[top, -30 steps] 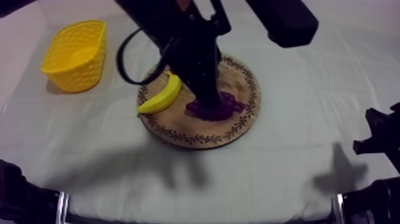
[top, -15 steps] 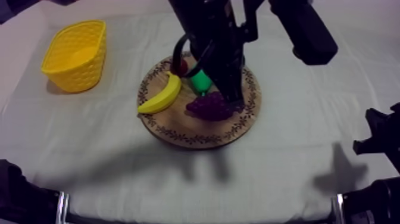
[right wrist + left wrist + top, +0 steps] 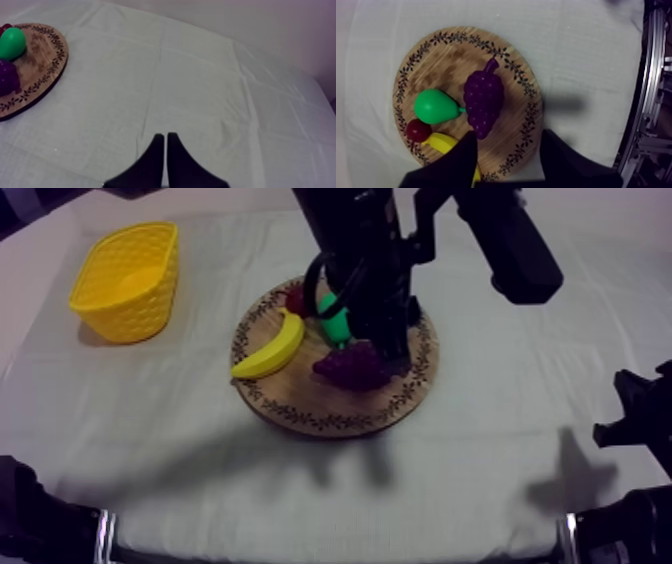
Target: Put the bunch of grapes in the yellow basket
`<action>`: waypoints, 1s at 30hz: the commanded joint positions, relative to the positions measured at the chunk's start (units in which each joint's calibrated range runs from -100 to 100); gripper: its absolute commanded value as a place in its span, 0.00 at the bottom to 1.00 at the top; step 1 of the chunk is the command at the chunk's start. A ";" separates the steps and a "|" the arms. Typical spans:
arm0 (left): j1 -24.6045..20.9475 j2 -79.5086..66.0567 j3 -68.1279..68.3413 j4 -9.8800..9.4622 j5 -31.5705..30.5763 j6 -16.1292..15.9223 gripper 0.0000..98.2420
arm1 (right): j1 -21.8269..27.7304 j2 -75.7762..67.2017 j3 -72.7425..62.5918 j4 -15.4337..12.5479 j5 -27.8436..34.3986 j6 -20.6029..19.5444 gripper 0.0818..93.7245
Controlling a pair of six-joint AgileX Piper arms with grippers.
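cloth (image 3: pixel 480 458) over the whole table, flat with a few creases.
board (image 3: pixel 330 413) mid-table, round, patterned rim, carrying four fruit.
left arm (image 3: pixel 365 258) comes in from above and reaches down over the board.
right arm (image 3: pixel 635 428) low at the table's right edge.
basket (image 3: pixel 125 280) at the far left, well apart from the board.
left gripper (image 3: pixel 509 136) over the board, fingers spread, nothing between them. one finger (image 3: pixel 463 160) hides part of the banana (image 3: pixel 442 142); its tip is just beside the lower end of the grapes (image 3: pixel 483 100); cannot tell if it touches.
right gripper (image 3: pixel 164 141) fingers pressed together in a narrow wedge, gripping nothing, over bare cloth, board edge well off.
banana lies along the board's basket side, one end past the rim.
grapes lie flat on the board, stem pointing toward the rim.
pear (image 3: pixel 434 106) green, beside the grapes, stem end touching them.
small red fruit (image 3: pixel 417 130) tucked between pear and banana.
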 commanded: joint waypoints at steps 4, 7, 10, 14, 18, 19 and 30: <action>0.01 0.54 0.79 0.10 -0.40 0.66 0.65 | 0.02 0.00 -0.04 -0.02 0.00 0.00 0.00; 0.07 0.97 1.67 0.13 -1.17 0.99 0.68 | 0.02 0.00 -0.04 -0.02 0.00 0.00 0.00; 0.03 1.74 2.58 0.19 -1.98 1.13 0.71 | 0.02 0.00 -0.04 -0.02 0.00 0.00 0.00; -0.38 3.56 3.61 0.66 -3.32 0.71 0.72 | 0.02 0.00 -0.04 -0.02 0.00 0.00 0.00; -0.94 6.09 4.32 0.86 -4.81 0.15 0.72 | 0.02 0.00 -0.04 -0.02 0.00 0.00 0.00; -1.08 6.78 4.41 0.90 -5.18 -0.01 0.72 | 0.02 0.00 -0.04 -0.02 0.00 0.00 0.00; -2.73 15.12 3.46 1.16 -8.04 -1.33 0.71 | 0.02 0.00 -0.04 -0.02 0.00 0.00 0.00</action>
